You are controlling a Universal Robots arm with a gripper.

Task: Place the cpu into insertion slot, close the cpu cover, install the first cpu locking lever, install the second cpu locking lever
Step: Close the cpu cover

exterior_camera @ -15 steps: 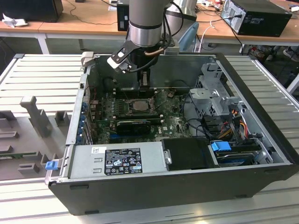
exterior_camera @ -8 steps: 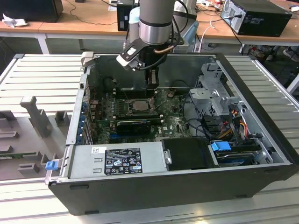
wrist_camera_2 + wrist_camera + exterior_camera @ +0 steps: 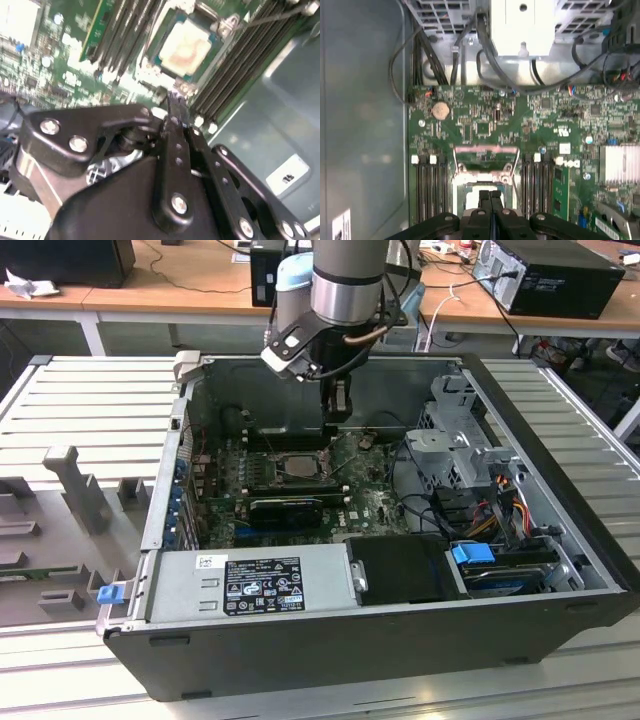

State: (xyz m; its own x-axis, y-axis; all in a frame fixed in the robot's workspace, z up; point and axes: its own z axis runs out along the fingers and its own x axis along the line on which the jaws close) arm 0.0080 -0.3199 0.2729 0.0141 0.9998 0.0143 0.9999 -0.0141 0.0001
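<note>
The cpu (image 3: 187, 46), a pale square chip, lies in the insertion slot (image 3: 161, 59) on the green motherboard (image 3: 545, 125). It also shows in the exterior view as the cpu (image 3: 298, 467), and as the cpu (image 3: 471, 197) beside my fingers. The cpu cover (image 3: 485, 156), a thin metal frame with a window, appears swung open at the socket's far edge. My gripper (image 3: 175, 98) is shut with nothing between its fingers, its tips just above the socket's edge. In the exterior view the gripper (image 3: 340, 418) hangs inside the case a little behind the socket. A thin lever wire (image 3: 280, 12) runs past the socket's corner.
Long black memory slots (image 3: 427, 192) flank the socket on both sides. Black cables (image 3: 485, 55) and a drive cage (image 3: 460, 440) lie past the board. A grey power supply (image 3: 260, 585) fills the case's front, and a finned heatsink (image 3: 620, 162) sits near the board's edge.
</note>
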